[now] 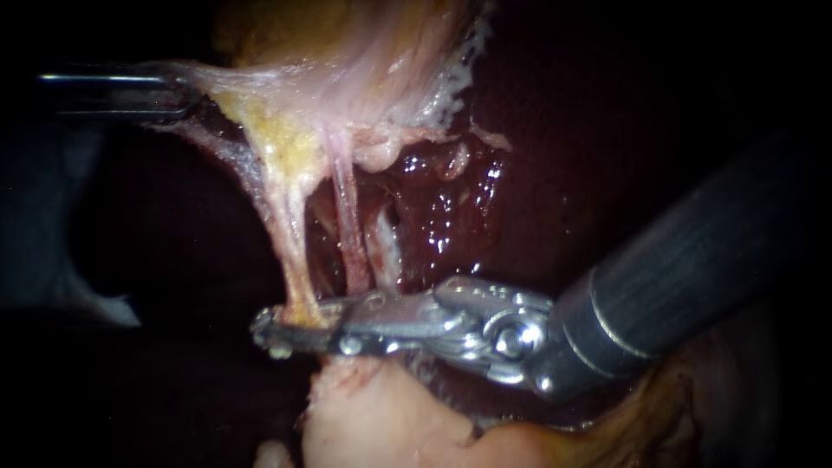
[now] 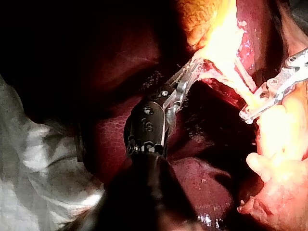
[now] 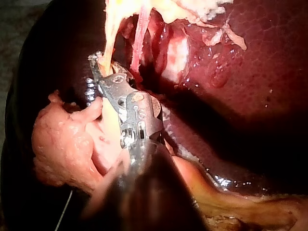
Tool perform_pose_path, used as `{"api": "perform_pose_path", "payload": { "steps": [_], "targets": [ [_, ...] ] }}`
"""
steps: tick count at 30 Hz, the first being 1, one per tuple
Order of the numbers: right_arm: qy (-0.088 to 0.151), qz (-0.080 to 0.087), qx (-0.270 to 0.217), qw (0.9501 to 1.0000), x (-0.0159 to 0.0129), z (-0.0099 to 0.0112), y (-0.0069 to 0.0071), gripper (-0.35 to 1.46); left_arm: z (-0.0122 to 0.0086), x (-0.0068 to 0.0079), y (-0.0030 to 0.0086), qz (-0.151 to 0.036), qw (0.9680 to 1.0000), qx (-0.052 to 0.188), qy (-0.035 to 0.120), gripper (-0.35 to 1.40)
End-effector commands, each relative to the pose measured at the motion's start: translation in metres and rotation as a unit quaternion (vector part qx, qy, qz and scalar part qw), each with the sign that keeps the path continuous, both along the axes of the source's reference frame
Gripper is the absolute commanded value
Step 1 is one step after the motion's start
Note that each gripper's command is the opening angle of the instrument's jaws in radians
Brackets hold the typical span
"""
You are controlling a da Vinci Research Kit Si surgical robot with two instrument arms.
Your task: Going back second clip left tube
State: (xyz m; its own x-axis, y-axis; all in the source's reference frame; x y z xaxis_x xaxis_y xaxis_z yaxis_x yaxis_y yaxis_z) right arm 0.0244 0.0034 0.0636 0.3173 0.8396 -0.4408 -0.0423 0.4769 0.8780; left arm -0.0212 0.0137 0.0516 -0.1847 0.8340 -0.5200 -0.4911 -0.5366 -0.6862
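Two tubes hang from the gallbladder (image 1: pixel 347 78) to the liver bed: the yellowish left tube (image 1: pixel 290 234) and the pink right tube (image 1: pixel 347 225). My right instrument (image 1: pixel 290 329) comes in from the right and lies across the left tube's lower end. Its jaws are open by a narrow gap, with the tube between them; the right wrist view shows the same at the right instrument (image 3: pixel 98 77). No clip shows clearly. My left instrument (image 1: pixel 186 95) is shut on the gallbladder's edge and holds it stretched to the left; it also appears as the left instrument (image 2: pixel 190 72).
Dark red liver (image 1: pixel 607 130) lies behind and to the right of the tubes. A pale pink lump of tissue (image 1: pixel 373 416) sits just under the right instrument's jaws. White gauze (image 2: pixel 29 159) lies beside the left instrument's shaft.
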Motion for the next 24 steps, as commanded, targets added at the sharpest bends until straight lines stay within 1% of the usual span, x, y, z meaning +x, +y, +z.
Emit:
{"api": "perform_pose_path", "payload": {
  "steps": [1, 4, 5, 6, 7, 8, 9, 11, 15, 18, 20, 21, 24],
  "targets": [
    [0.000, 0.000, 0.000, 1.0000, 0.0000, 0.0000, 0.0000, -0.35, 0.0000, 0.0000, 0.0000, 0.000, 1.0000, 0.000, 0.000, -0.35],
    [-0.002, 0.000, -0.001, 1.0000, 0.0000, -0.0001, -0.0002, -0.35, 0.0000, 0.0000, 0.0000, 0.000, 1.0000, 0.000, 0.000, -0.35],
    [0.000, 0.000, 0.000, 1.0000, 0.0001, -0.0001, -0.0002, -0.19, 0.0000, 0.0000, 0.0000, 0.000, 1.0000, 0.000, 0.000, -0.35],
    [0.004, -0.002, -0.012, 0.9999, 0.0002, -0.0001, -0.0002, -0.01, 0.0000, 0.0000, 0.0000, 0.000, 1.0000, 0.000, 0.000, -0.35],
    [0.009, 0.000, -0.014, 0.9999, 0.0004, -0.0001, -0.0001, 0.23, 0.0000, 0.0000, 0.0000, 0.000, 1.0000, 0.000, 0.000, -0.35],
    [0.013, 0.002, -0.016, 0.9998, 0.0006, 0.0000, -0.0001, 0.35, -0.0001, 0.0000, 0.0000, 0.000, 1.0000, 0.000, 0.000, -0.35],
    [0.016, 0.005, -0.016, 0.9997, 0.0007, 0.0001, -0.0001, 0.39, -0.0001, -0.0001, 0.0000, 0.000, 1.0000, 0.000, 0.000, -0.35],
    [0.022, 0.009, -0.016, 0.9996, 0.0010, 0.0002, 0.0000, 0.42, -0.0001, -0.0001, -0.0001, 0.000, 1.0000, 0.000, 0.000, -0.35],
    [0.025, 0.008, -0.034, 0.9991, 0.0012, 0.0006, 0.0002, 0.45, -0.0001, -0.0001, -0.0001, -0.001, 1.0000, 0.000, 0.000, -0.35],
    [0.020, 0.017, -0.086, 0.9959, 0.0011, 0.0010, 0.0006, 0.47, -0.0001, -0.0001, -0.0001, -0.001, 1.0000, 0.000, 0.001, -0.35],
    [0.014, 0.026, -0.119, 0.9924, 0.0009, 0.0014, 0.0010, 0.49, -0.0001, -0.0002, -0.0001, -0.001, 1.0000, 0.000, 0.001, -0.35],
    [0.010, 0.028, -0.150, 0.9882, 0.0008, 0.0017, 0.0013, 0.50, -0.0001, -0.0002, -0.0001, -0.001, 1.0000, 0.000, 0.001, -0.35],
    [0.013, 0.023, -0.189, 0.9816, 0.0004, 0.0020, 0.0016, 0.50, -0.0002, -0.0003, -0.0002, -0.001, 1.0000, 0.000, 0.001, -0.35]
  ]
}}
